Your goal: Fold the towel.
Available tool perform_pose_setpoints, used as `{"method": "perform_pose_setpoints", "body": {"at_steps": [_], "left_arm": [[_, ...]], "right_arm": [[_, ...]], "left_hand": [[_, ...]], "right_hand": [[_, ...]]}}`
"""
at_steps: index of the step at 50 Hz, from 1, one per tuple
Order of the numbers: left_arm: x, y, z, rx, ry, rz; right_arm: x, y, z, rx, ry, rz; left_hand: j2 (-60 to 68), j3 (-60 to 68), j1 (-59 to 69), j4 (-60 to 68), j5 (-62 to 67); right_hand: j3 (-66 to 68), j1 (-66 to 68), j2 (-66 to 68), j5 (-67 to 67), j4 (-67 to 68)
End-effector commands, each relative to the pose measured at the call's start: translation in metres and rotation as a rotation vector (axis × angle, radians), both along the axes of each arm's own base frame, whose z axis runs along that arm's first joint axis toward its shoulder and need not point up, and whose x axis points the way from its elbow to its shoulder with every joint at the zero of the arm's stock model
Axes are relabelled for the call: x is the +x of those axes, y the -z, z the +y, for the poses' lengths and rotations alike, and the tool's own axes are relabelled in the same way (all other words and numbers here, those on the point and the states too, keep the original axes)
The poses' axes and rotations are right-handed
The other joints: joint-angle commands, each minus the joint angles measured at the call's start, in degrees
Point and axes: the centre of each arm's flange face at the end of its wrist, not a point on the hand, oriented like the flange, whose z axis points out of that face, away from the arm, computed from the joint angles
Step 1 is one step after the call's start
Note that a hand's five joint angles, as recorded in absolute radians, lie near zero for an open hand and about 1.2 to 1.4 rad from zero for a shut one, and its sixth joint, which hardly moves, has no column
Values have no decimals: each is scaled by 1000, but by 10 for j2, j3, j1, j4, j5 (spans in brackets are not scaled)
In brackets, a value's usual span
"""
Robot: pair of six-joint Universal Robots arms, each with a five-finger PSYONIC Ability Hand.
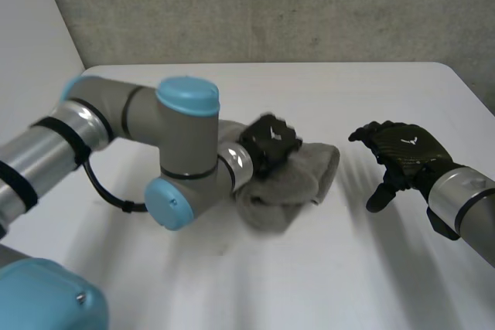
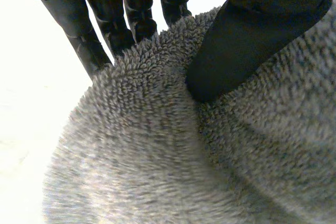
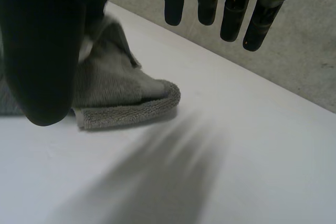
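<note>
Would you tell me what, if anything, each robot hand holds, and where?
The left robot hand pinches the towel at a bunched edge, thumb against fingers; the right robot hand holds nothing.

Head camera looks down on the surface (image 1: 325, 268) from behind; left wrist camera hugs the towel (image 2: 157, 150), right wrist's sees it from farther off

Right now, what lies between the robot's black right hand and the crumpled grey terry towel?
Only bare white table lies between black right hand and grey terry towel, in the head view.
</note>
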Motion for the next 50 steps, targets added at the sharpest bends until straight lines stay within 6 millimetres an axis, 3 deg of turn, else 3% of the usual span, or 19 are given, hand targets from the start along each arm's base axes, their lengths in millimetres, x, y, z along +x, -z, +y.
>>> {"method": "perform_pose_setpoints", "body": {"at_steps": [1, 11, 14, 16, 21, 23, 25, 26, 27, 28, 29, 34, 36, 37, 39, 40, 42, 46, 50], "left_arm": [[17, -65, -6, -73, -177, 135], [46, -94, 15, 26, -269, 223], [54, -97, 22, 65, -291, 247], [59, -99, 25, 86, -311, 264], [68, -99, 32, 150, -368, 303], [72, -98, 34, 178, -388, 322], [73, -98, 33, 189, -395, 334], [73, -98, 33, 190, -395, 334], [75, -99, 31, 199, -407, 348], [75, -99, 31, 199, -407, 348], [80, -100, 24, 209, -434, 367], [92, -116, 0, 179, -504, 450], [98, -129, -14, 139, -536, 498], [103, -140, -22, 106, -559, 543], [106, -150, -29, 81, -574, 590], [107, -159, -33, 63, -585, 640], [109, -168, -35, 42, -595, 695], [119, -183, -32, 10, -642, 816], [121, -157, -24, 77, -666, 773]], "right_arm": [[10, 11, -18, 36, -7, -20], [72, 38, -41, 245, -65, -323], [84, 41, -40, 272, -92, -357], [109, 45, -34, 310, -146, -403], [129, 49, -27, 321, -187, -423], [133, 51, -25, 323, -198, -420], [140, 51, -21, 311, -221, -418], [140, 51, -21, 311, -221, -418], [143, 48, -22, 293, -232, -426], [143, 48, -22, 292, -232, -426], [144, 43, -26, 263, -234, -433], [150, 9, -38, 140, -266, -467], [150, -32, -47, -37, -287, -439], [150, -32, -47, -38, -287, -439], [140, -80, -56, -308, -213, -368], [140, -80, -57, -309, -213, -368], [125, -124, -60, -576, -79, -303], [122, -143, -51, -697, -48, -281], [125, -116, -39, -621, -136, -229]], "left_hand": [[114, 116, 154, 113, 133], [114, 116, 154, 113, 133], [114, 116, 154, 113, 133], [114, 116, 154, 113, 133], [114, 116, 154, 113, 133], [114, 116, 154, 113, 133], [114, 116, 154, 113, 133], [114, 116, 154, 113, 133], [114, 116, 154, 113, 133], [114, 116, 154, 113, 133], [114, 116, 154, 113, 133], [114, 116, 154, 113, 133], [114, 116, 154, 113, 133], [114, 116, 154, 113, 133], [114, 116, 154, 113, 133], [114, 116, 154, 113, 133], [114, 116, 154, 113, 133], [114, 116, 154, 113, 133], [114, 116, 154, 113, 133]], "right_hand": [[-22, -20, -35, -33, -34], [-22, -20, -35, -33, -34], [-22, -20, -35, -33, -34], [-22, -20, -35, -33, -34], [-22, -20, -35, -33, -34], [47, 50, 35, 36, 36], [265, 268, 252, 254, 253], [266, 269, 254, 255, 254], [453, 455, 440, 442, 441], [454, 457, 442, 444, 443], [675, 678, 663, 664, 664], [678, 680, 665, 667, 666], [678, 680, 665, 667, 666], [678, 680, 665, 667, 666], [678, 680, 665, 667, 666], [678, 680, 665, 667, 666], [678, 680, 665, 667, 666], [678, 680, 665, 667, 666], [678, 680, 665, 667, 666]]}}
